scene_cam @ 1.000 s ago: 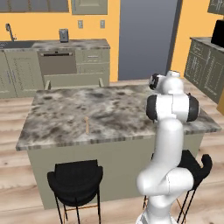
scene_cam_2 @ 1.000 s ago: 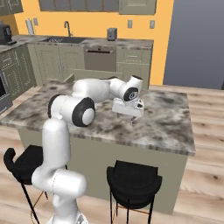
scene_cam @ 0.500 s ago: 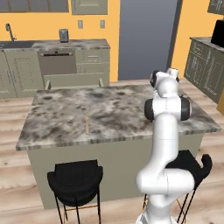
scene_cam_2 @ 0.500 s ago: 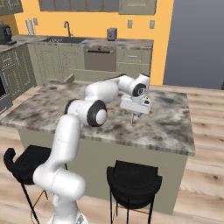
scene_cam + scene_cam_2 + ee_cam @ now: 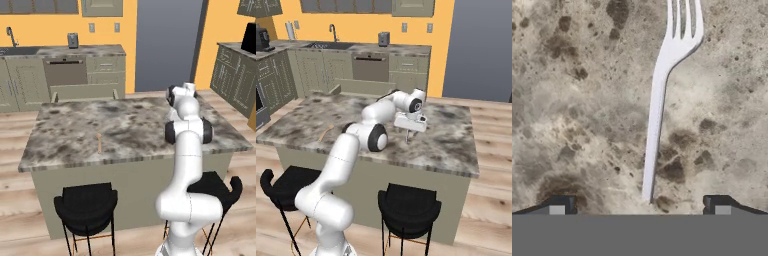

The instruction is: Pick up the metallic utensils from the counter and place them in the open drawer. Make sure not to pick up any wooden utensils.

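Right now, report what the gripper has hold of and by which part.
Nothing is held. The gripper is open above the fork, which lies flat on the counter, its handle end between the fingertips but untouched.

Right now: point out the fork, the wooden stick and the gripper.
fork (image 5: 657, 107), hand view, middle of its handle
wooden stick (image 5: 99, 142), left base view, mid-shaft
gripper (image 5: 407, 135), right base view, between the fingertips, above the counter (image 5: 451, 145)

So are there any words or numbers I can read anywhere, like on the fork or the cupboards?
No readable text anywhere.
The slim silver metal fork on the grey-brown mottled marble counter carries no mark.
The sage-green cabinets and the small grey box by the orange wall show no label; the box is too small to tell more.
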You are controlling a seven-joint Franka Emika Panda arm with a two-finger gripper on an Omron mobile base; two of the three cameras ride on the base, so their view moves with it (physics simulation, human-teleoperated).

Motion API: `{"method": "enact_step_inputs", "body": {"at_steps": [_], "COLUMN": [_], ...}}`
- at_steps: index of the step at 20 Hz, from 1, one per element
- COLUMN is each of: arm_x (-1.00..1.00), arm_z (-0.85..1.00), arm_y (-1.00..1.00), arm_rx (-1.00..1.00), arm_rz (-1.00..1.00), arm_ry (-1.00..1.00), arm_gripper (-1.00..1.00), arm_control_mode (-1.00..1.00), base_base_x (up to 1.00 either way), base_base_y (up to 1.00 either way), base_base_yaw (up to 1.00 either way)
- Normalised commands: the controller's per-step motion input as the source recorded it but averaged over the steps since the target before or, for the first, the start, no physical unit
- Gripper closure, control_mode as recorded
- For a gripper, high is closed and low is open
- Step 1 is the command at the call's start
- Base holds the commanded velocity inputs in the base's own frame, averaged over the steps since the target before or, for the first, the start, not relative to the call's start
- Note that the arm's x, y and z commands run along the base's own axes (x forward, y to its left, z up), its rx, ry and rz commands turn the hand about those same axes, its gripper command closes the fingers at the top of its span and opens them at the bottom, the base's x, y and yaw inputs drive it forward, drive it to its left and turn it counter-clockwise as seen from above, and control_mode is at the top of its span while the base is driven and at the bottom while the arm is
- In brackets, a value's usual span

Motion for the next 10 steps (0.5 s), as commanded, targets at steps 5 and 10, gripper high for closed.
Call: {"method": "enact_step_inputs", "body": {"at_steps": [5,10], "arm_x": [0.01,0.00], "arm_z": [-0.23,-0.38], "arm_y": [0.14,0.21], "arm_rx": [0.00,-0.07], "arm_rz": [0.00,0.00], "arm_ry": [-0.10,-0.12], "arm_gripper": [-1.00,-1.00], "arm_control_mode": [-1.00,-1.00], "base_base_x": [0.00,0.00], "base_base_y": [0.00,0.00], "base_base_yaw": [0.00,0.00]}}
